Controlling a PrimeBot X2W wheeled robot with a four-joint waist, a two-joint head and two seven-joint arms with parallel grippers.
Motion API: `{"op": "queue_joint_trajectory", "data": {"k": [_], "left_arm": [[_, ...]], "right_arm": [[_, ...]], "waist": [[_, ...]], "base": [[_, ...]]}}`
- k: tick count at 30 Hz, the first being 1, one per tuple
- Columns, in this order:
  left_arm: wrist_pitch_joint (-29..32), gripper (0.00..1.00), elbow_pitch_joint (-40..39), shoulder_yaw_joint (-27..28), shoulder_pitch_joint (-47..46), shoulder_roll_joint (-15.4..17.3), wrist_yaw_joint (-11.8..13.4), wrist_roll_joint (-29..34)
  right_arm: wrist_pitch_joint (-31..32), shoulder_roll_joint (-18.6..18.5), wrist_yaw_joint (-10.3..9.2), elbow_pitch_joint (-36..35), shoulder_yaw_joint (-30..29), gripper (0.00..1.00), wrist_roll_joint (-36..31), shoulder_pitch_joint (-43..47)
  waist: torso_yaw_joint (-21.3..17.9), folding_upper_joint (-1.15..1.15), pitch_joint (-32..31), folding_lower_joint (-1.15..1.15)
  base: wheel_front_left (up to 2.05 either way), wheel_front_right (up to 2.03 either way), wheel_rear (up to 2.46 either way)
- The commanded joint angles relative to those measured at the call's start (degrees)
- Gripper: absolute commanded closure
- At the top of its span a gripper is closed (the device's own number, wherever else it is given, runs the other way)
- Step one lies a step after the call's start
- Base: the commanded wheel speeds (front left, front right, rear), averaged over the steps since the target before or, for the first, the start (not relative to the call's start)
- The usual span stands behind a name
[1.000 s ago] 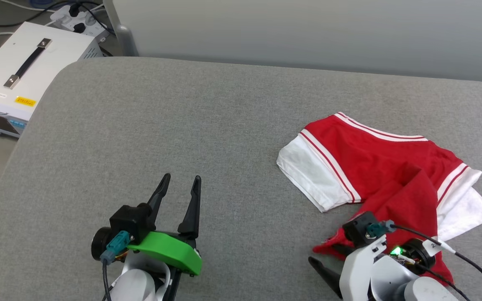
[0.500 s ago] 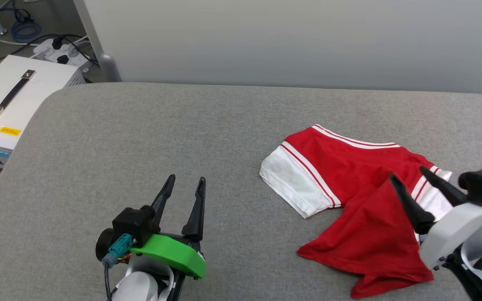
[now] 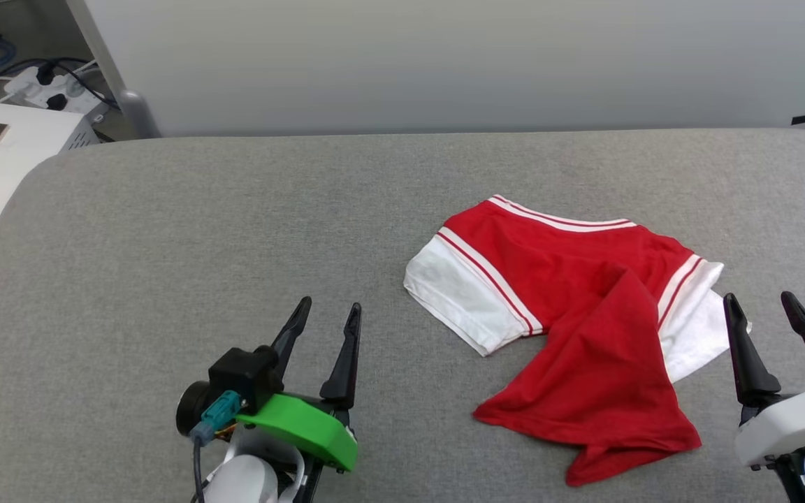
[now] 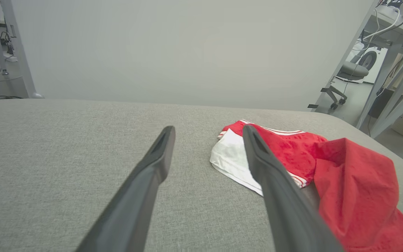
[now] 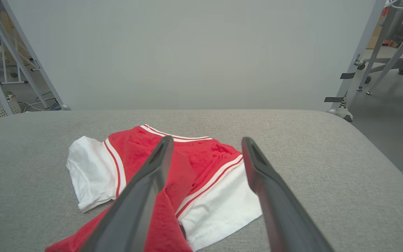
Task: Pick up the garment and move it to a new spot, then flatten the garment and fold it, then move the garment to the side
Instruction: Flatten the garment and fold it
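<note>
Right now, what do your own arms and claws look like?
The left claw has two long, dark, tapering fingers on a black block, a bright green cover, a teal plug with a dark cable, and a rounded white wrist. The right claw has the same dark fingers on a white shell.

A folded-over flap of the garment (image 3: 570,307) hides the cloth beneath it.

The left gripper (image 3: 329,307) sits at the lower left of the head view, its two dark fingers (image 3: 342,356) spread apart, pointing up the frame and leaning slightly right, above a green cover (image 3: 305,429); the right gripper (image 3: 757,299) stands at the lower right edge, fingers likewise apart, rising from a white housing (image 3: 787,423).
</note>
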Motion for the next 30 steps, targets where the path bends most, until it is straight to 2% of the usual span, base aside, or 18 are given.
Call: {"op": "queue_joint_trajectory", "data": {"k": [1,5,10,16,18,22,30], "left_arm": [[0.4,0.00,0.7,-0.5,-1.5,0.3,0.0,0.7],[7.9,0.00,2.5,-2.6,-7.1,1.2,-0.1,0.5],[22.4,0.00,5.1,-4.6,-17.0,2.2,-0.2,-1.8],[41.0,0.00,10.8,-8.8,-27.4,5.2,-0.3,-5.7],[45.5,0.00,12.4,-10.5,-30.0,6.7,-0.3,-7.2],[49.4,0.00,15.3,-11.8,-33.5,8.9,-0.3,-9.1],[49.6,0.00,22.2,-13.1,-37.1,11.0,0.3,-7.2]], "right_arm": [[-0.5,0.4,-0.03,-0.8,-0.6,0.00,-0.6,0.1],[-0.4,1.4,-0.03,-2.4,-1.8,0.00,-1.3,-0.3],[-0.2,2.1,-0.03,-3.7,-2.5,0.00,-1.6,-0.9],[-0.9,3.1,-0.03,-3.2,-1.2,0.00,-1.6,-2.1],[-1.3,3.6,-0.03,-2.8,-0.7,0.00,-1.6,-2.6],[-2.0,4.4,-0.03,-1.8,-0.3,0.00,-1.6,-3.5],[-3.1,5.0,-0.03,0.2,0.9,0.00,-1.3,-4.7]], "waist": [[-1.6,0.00,1.6,0.00],[-3.4,0.00,3.2,0.00],[-5.8,0.00,5.6,0.00],[-9.0,0.00,7.9,0.00],[-10.2,0.00,8.6,0.00],[-12.2,0.00,10.0,0.00],[-14.7,0.00,12.5,0.00]], "base": [[0.00,0.00,0.00],[0.00,0.00,0.00],[0.00,0.00,0.00],[0.00,0.00,0.00],[0.00,0.00,0.00],[0.00,0.00,0.00],[0.00,0.00,0.00]]}}
